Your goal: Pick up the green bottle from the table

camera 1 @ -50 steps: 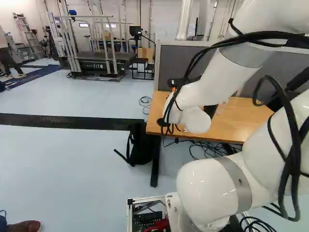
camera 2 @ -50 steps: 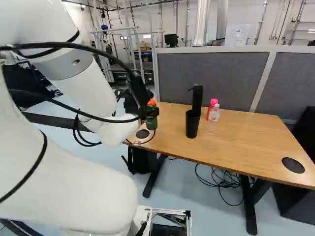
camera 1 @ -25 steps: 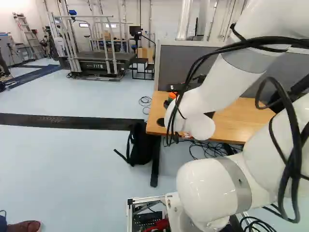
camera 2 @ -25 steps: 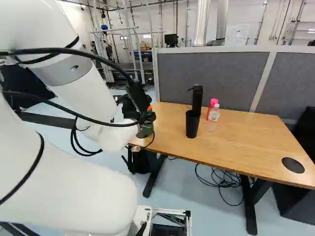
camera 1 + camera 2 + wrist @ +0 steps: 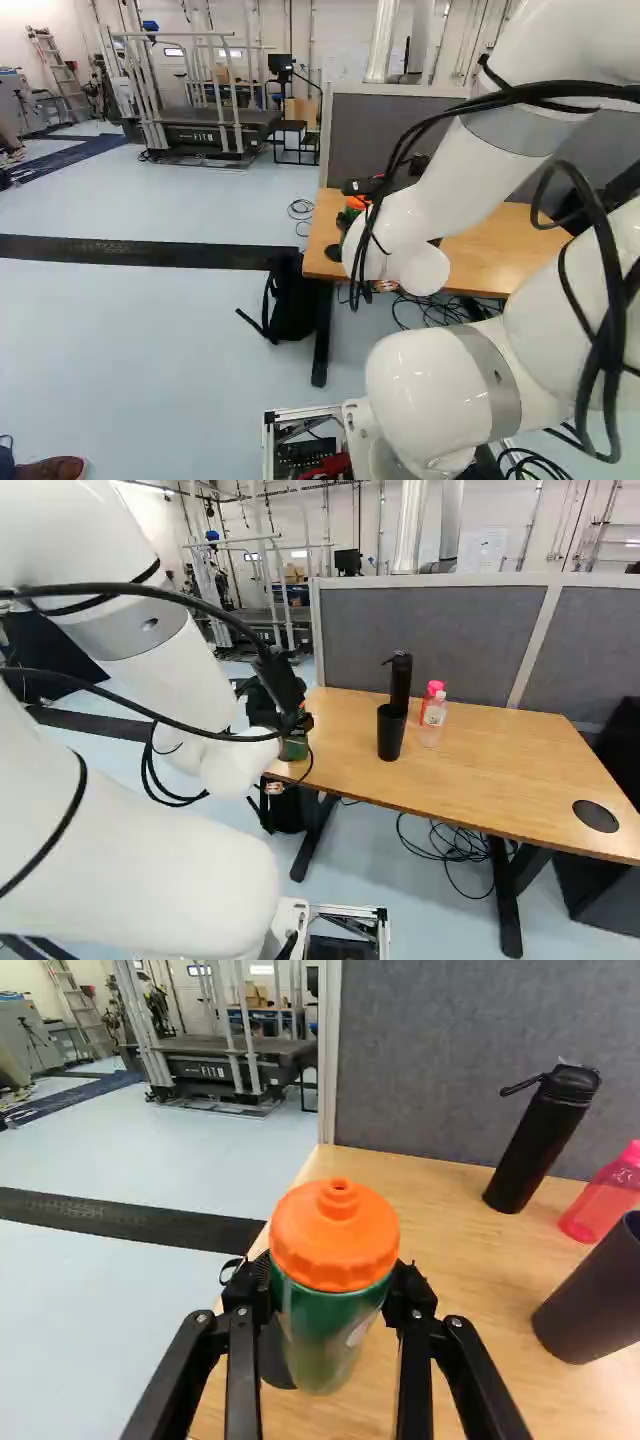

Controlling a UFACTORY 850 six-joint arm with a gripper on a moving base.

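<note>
And here the gripper (image 5: 303, 722) is holding the bottle (image 5: 325, 1325), both fingers pressing on its green sides, the orange cap (image 5: 335, 1240) rising between them (a snug squeeze, that). The flask (image 5: 540, 1145) is standing on the table (image 5: 450, 1230) ahead of the fingers, while the cup (image 5: 592, 1295) and pink bottle (image 5: 606, 1200) are sitting off to one side of them.

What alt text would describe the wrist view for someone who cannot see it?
A green bottle with an orange lid is gripped in the black end effector, over a wooden table. On the tabletop stand a black flask, a pink bottle and a dark cup, before a grey partition.
</note>
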